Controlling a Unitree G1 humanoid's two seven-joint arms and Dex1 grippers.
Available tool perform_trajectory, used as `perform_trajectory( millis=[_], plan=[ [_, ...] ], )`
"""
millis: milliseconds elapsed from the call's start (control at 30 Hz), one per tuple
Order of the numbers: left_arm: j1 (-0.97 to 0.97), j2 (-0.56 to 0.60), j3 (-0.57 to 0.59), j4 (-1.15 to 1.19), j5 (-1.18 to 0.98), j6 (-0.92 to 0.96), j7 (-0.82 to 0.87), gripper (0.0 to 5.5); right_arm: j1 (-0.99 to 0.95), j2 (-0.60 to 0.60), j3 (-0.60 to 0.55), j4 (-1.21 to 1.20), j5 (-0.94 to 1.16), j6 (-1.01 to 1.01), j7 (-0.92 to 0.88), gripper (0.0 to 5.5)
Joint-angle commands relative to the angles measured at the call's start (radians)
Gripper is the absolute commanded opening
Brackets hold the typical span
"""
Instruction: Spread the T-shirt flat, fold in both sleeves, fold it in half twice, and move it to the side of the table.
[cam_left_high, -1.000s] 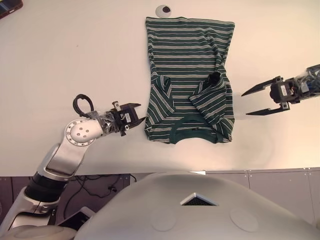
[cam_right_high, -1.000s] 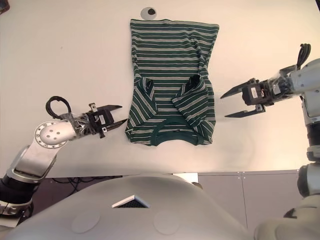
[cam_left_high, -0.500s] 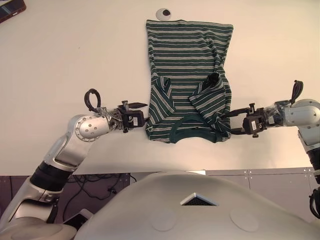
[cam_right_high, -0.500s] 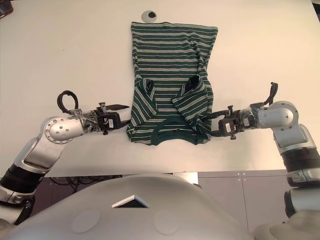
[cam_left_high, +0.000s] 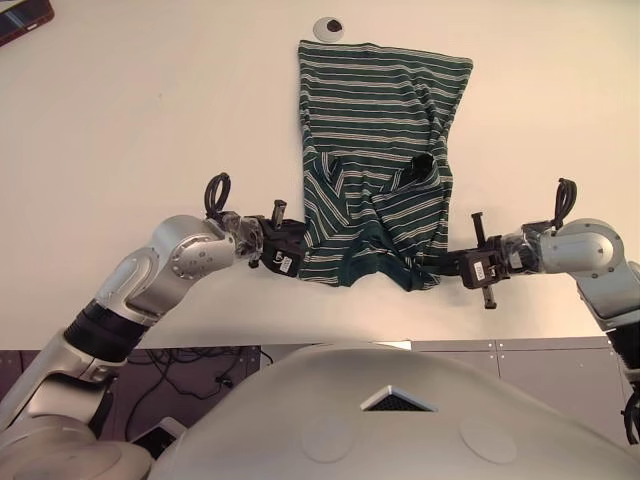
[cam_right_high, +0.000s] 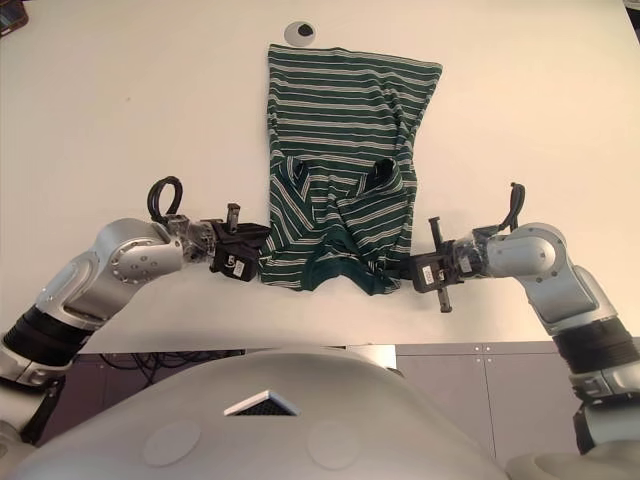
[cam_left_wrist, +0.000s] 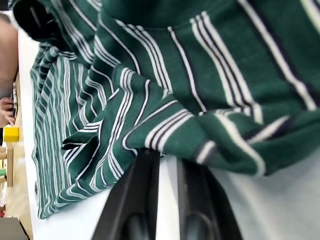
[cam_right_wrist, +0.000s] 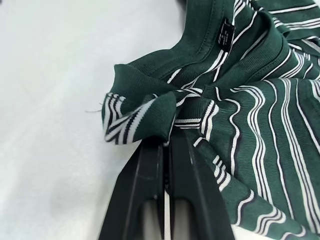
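Left hand (cam_left_high: 294, 259), right hand (cam_left_high: 449, 266) pinch T-shirt (cam_left_high: 385, 120); disc (cam_left_high: 327, 26) beyond.

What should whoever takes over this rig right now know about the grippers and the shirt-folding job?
Left gripper: shut on the near left corner of the T-shirt.
Right gripper: shut on the near right corner, with fabric bunched at its tips.
T-shirt: lies lengthwise in the middle of the table, collar end toward the robot, hem at the far side.
Done: shirt laid out, both sleeves folded in over the body.
Left: both half folds, probably starting by carrying the collar end over to the hem, then moving it to the side of the table.
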Motion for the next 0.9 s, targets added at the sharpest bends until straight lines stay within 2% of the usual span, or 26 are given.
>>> perform_trajectory(
  millis=[33,233,367,467,667,800,900],
  plan=[
    [0.062,-0.007,-0.028,0.032,-0.042,0.076,-0.097,0.04,-0.008,-0.015,0.041,0.057,-0.032,0.084,0.061,0.00],
    [0.213,0.025,0.100,-0.211,-0.389,0.443,-0.213,0.04,-0.092,-0.059,0.045,0.039,0.180,0.393,0.274,0.00],
    [0.268,0.020,0.184,-0.308,-0.536,0.592,-0.209,0.04,-0.146,-0.094,0.039,0.002,0.293,0.578,0.396,0.00],
    [0.253,-0.022,0.235,-0.341,-0.636,0.665,-0.192,0.04,-0.220,-0.061,0.018,0.089,0.361,0.656,0.407,0.00],
    [0.072,-0.120,0.390,-0.246,-0.855,0.769,-0.174,0.04,-0.459,0.042,-0.105,0.368,0.477,0.815,0.384,0.00],
    [-0.110,-0.250,0.494,-0.066,-0.960,0.803,-0.085,0.04,-0.657,0.151,-0.174,0.634,0.463,0.884,0.304,0.00],
    [-0.260,-0.337,0.531,0.113,-0.982,0.791,-0.031,0.04,-0.751,0.217,-0.212,0.804,0.425,0.868,0.225,0.00]
  ],
)
